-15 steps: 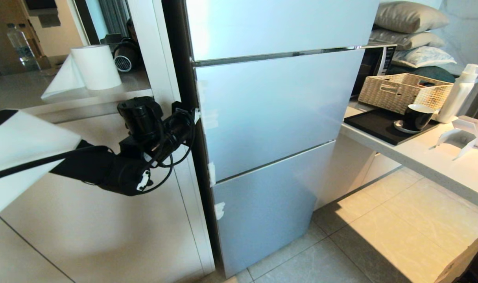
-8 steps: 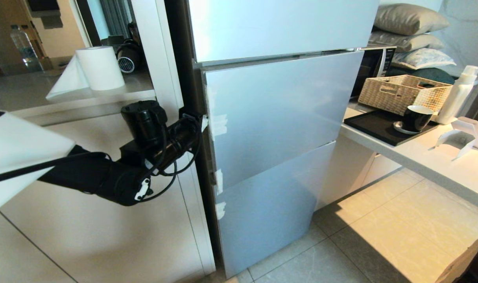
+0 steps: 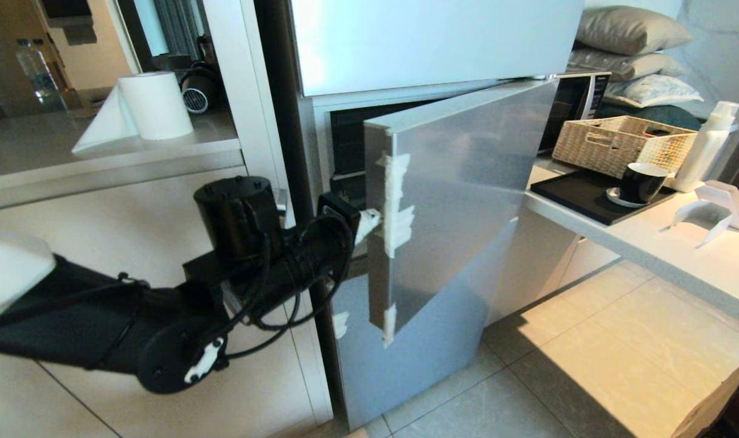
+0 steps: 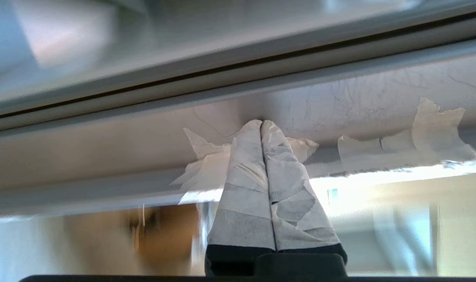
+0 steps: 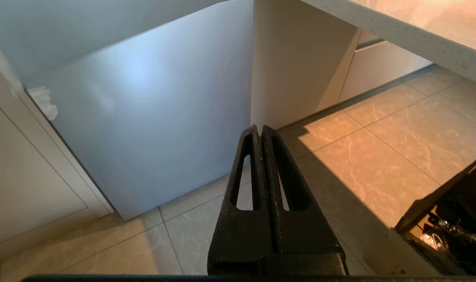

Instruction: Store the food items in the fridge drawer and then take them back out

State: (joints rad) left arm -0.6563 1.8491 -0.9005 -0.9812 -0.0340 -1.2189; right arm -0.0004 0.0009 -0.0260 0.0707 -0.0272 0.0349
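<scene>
Here the task stands at its opening stage: the middle fridge door (image 3: pixel 460 194) hangs partly ajar, yet the fridge drawer shows only partly and no food item is visible, so storing and retrieval both appear to remain undone. The left end effector (image 3: pixel 372 220), its 2 tape-wrapped fingers (image 4: pixel 261 164) pressed together and gripping nothing, bears with its tips against the door's taped inner edge, the arm reaching level from the robot's left side. The right end effector (image 5: pixel 260 131) is likewise closed and empty, pointing forward, nearly level.
</scene>
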